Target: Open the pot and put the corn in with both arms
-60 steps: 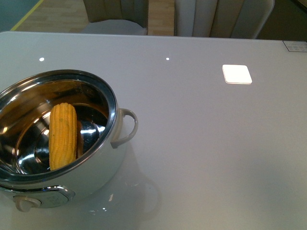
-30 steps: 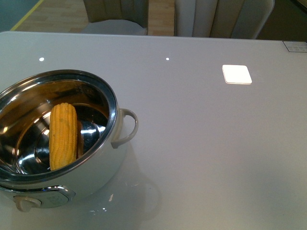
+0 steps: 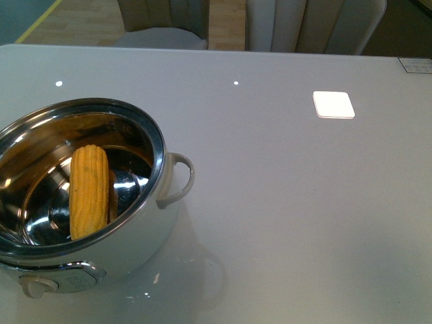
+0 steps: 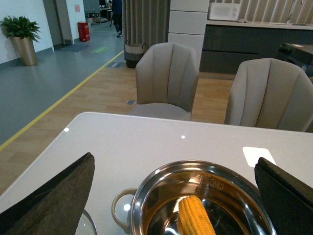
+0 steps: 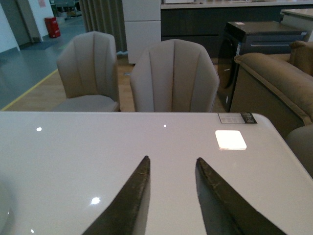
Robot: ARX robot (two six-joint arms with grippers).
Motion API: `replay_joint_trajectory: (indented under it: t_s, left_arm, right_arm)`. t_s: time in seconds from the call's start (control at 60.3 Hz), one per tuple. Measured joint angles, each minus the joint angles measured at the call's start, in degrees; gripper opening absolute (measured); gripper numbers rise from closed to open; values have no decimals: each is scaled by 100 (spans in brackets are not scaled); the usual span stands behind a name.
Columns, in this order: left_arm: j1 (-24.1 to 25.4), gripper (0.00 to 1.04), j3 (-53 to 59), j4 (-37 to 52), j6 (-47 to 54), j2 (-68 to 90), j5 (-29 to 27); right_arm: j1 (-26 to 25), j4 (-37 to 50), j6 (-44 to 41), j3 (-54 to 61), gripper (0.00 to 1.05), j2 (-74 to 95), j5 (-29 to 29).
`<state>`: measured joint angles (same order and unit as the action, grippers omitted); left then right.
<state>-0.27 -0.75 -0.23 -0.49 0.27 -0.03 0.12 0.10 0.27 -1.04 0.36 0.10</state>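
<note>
The pot (image 3: 144, 248) stands uncovered at the table's near left, white outside and shiny steel inside, with its cream loop handle (image 3: 182, 177) towards the middle and a small knob (image 3: 32, 286) on the front. The corn (image 3: 89, 191) lies inside on the bottom. No arm shows in the front view. In the left wrist view my left gripper (image 4: 173, 158) is open, fingers wide apart above the pot (image 4: 161, 174) and the corn (image 4: 195, 216). My right gripper (image 5: 173, 158) is open over bare table with nothing between its fingers.
A white square patch (image 3: 333, 104) lies on the table at the far right. A curved glassy edge (image 4: 87, 224) shows beside the pot's handle in the left wrist view. Beige chairs (image 4: 167, 78) stand behind the far table edge, and a sofa (image 5: 274, 81) to the right.
</note>
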Motion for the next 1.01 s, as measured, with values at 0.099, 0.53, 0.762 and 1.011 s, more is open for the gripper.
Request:
replay_joint_trajectory:
  t_s: [0.099,0.53,0.762,1.011]
  left_arm:
    - [0,98,0,0,0,0,0]
    - [2,98,0,0,0,0,-2]
    - [2,98,0,0,0,0,-2]
    - [2,98,0,0,0,0,0]
  right_arm:
    - [0,0,0,0,58,0,0]
    - [0,0,0,0,96,0,0]
    - [0,0,0,0,96,0,0]
    - [0,0,0,0,96,0,0]
